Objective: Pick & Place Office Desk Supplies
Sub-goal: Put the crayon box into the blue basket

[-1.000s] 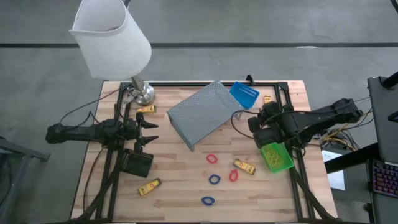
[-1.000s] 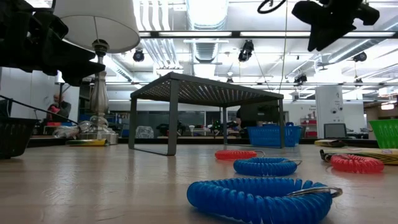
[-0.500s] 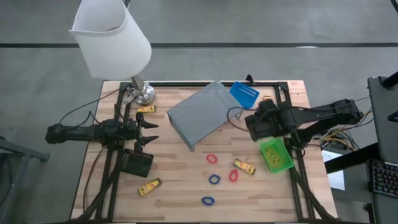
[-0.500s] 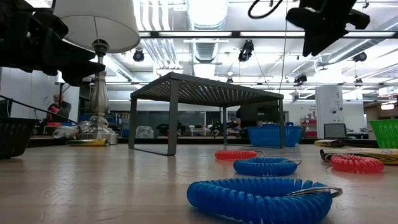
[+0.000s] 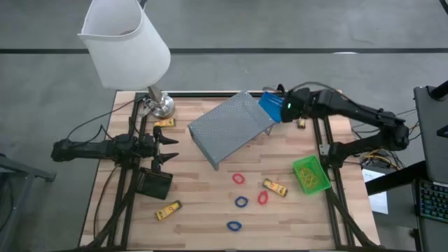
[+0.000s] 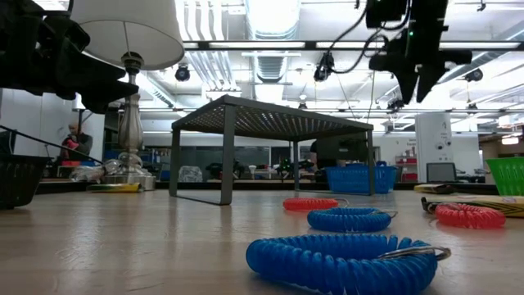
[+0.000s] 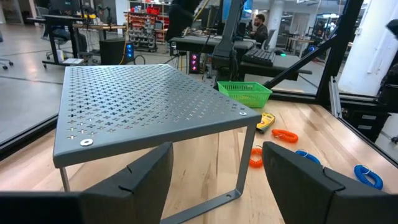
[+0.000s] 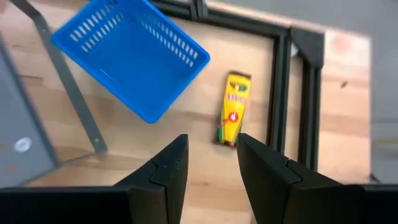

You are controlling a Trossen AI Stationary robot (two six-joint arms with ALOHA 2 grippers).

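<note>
- High view: the right jaws point(image 5: 285, 109) hang over the far right corner of the surface point(image 5: 203, 196), next to the blue bin point(image 5: 274, 105) and close by a small yellow piece point(image 5: 300, 111) at the frame rail. The left jaws point(image 5: 168, 149) wait on the left side, spread wide and empty, with the black bin point(image 5: 154, 183) just beside them. The green bin point(image 5: 311, 175), another yellow piece point(image 5: 275, 187) and red and blue loops point(image 5: 240, 179) lie well apart from both.
- Low view: the right jaws point(image 6: 412, 82) hang in the air to the right of the grey mesh stand point(image 6: 266, 123), holding nothing; a blue loop point(image 6: 340, 262) lies nearest the camera.
- Left wrist view: the left jaws point(image 7: 214, 180) stand wide apart, empty, facing the mesh stand point(image 7: 149, 109), the green bin point(image 7: 244, 94) beyond it.
- Right wrist view: the right jaws point(image 8: 211, 163) are partly open with nothing between them; the yellow piece point(image 8: 232, 117) lies just ahead of the gap, the blue bin point(image 8: 134, 56) off to one side.
</note>
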